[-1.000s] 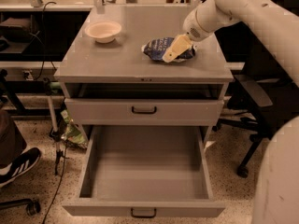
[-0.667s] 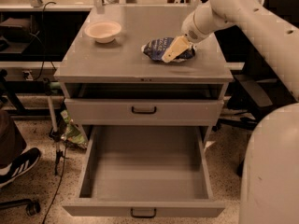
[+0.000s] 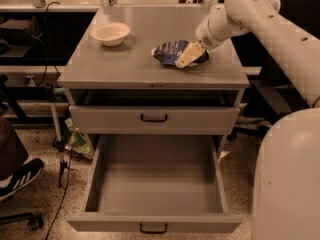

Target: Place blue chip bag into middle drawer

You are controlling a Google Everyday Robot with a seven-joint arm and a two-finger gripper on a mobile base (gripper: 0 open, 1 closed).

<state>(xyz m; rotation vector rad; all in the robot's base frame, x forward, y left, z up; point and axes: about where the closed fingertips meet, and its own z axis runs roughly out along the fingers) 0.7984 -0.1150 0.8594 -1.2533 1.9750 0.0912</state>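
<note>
The blue chip bag [image 3: 167, 51] lies crumpled on the right half of the grey cabinet top [image 3: 120, 59]. My gripper [image 3: 187, 55] reaches in from the right and rests on the bag's right side, touching it. The bag lies on the top, not lifted. The middle drawer [image 3: 150, 223], the lowest one with a small black handle, is pulled fully out below and holds nothing.
A white bowl [image 3: 110, 33] stands at the top's back left. The handled drawer [image 3: 153, 118] above the open one is shut. A green-patterned bag [image 3: 77, 141] and a cable lie on the floor at left, near a person's shoe [image 3: 20, 176]. My white body [image 3: 287, 184] fills the lower right.
The gripper has stayed at the bag's right side and the bag has not moved. The upper arm has shifted slightly to the left.
</note>
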